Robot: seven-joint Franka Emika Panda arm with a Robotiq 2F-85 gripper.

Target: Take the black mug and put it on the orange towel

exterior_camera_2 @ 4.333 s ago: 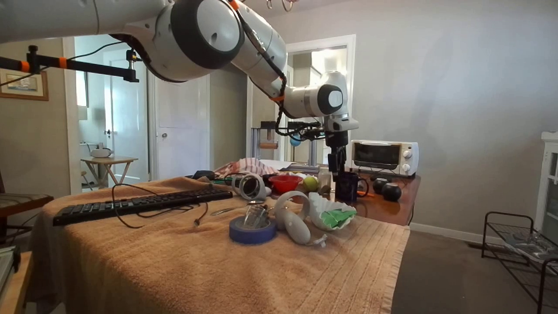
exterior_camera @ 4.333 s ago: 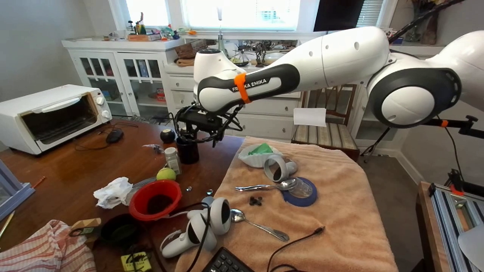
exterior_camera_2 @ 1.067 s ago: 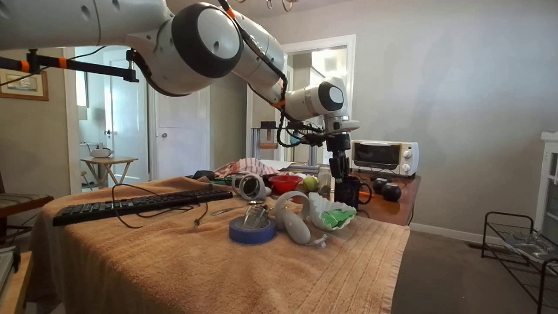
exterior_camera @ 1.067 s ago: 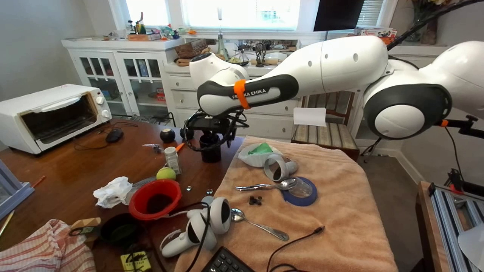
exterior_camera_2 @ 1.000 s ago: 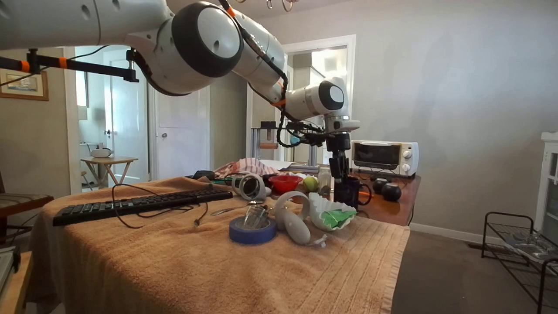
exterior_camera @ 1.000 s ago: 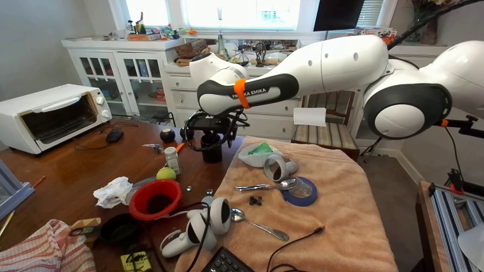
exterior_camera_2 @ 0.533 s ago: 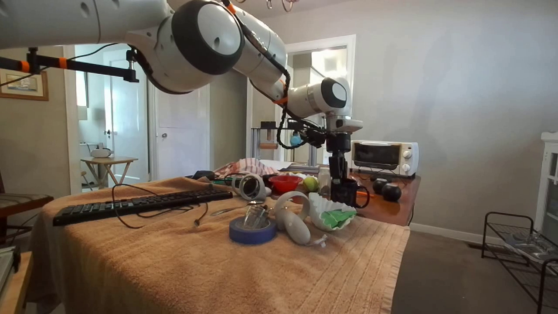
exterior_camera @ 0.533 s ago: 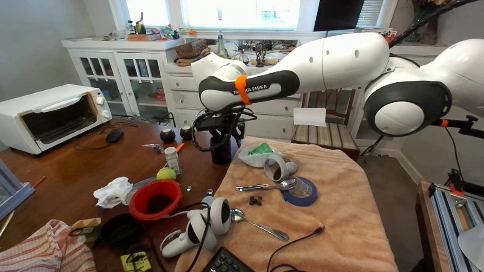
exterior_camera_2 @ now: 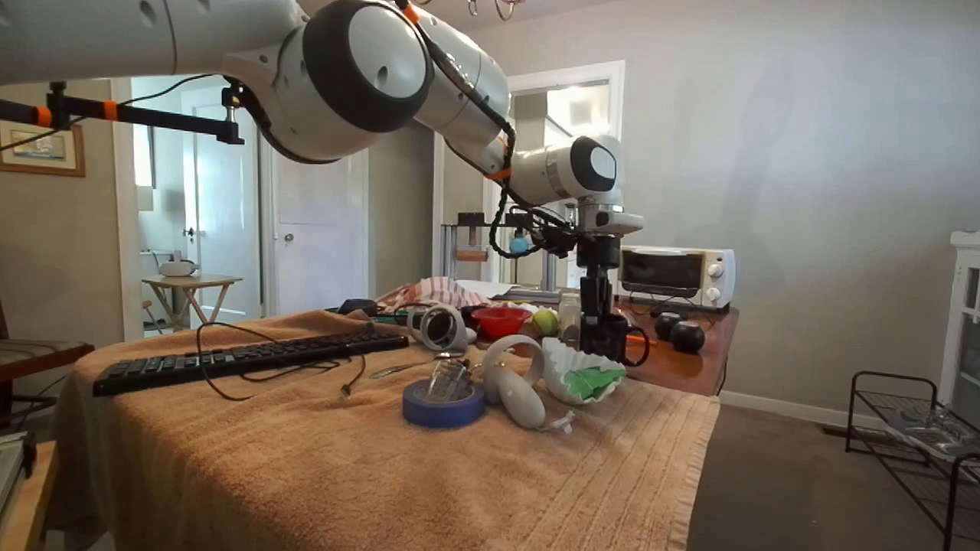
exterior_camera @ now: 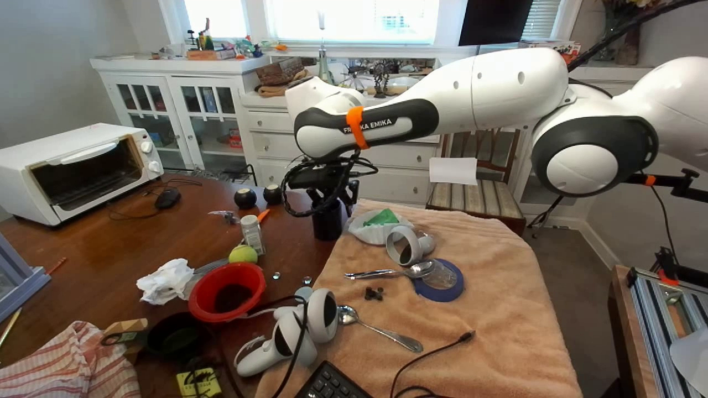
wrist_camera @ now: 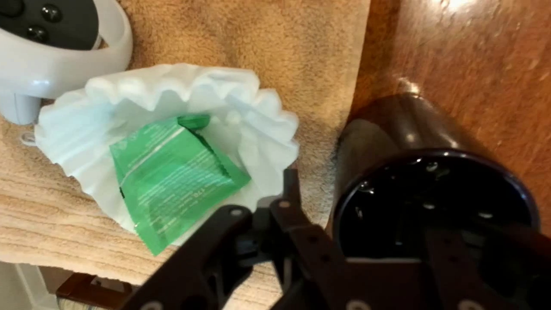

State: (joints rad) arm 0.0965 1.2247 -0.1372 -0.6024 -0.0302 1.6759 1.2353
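The black mug [exterior_camera: 327, 225] stands upright on the brown table, right against the edge of the orange towel [exterior_camera: 498, 331]. In the wrist view the mug [wrist_camera: 400, 125] shows its open top, with its base at the towel's edge [wrist_camera: 310, 47]. In an exterior view the mug [exterior_camera_2: 617, 337] has its handle pointing away from the towel. My gripper [exterior_camera: 335, 200] is open at the mug's rim. In the wrist view the gripper [wrist_camera: 366, 202] has one finger outside the mug on the towel side. The other finger reaches over the mug's opening, its tip lost in the dark.
A white paper filter [wrist_camera: 267, 125] with a green packet [wrist_camera: 176, 176] lies on the towel beside the outer finger. A grey-white controller [exterior_camera: 406, 246], blue tape roll [exterior_camera: 442, 287] and spoons [exterior_camera: 381, 331] lie on the towel. A white bottle [exterior_camera: 253, 235] and red bowl [exterior_camera: 227, 293] stand on the table.
Over about four seconds the mug has slid across the table from beside the white bottle to the towel's edge, my gripper moving along with it. In the last half second both moved only slightly.
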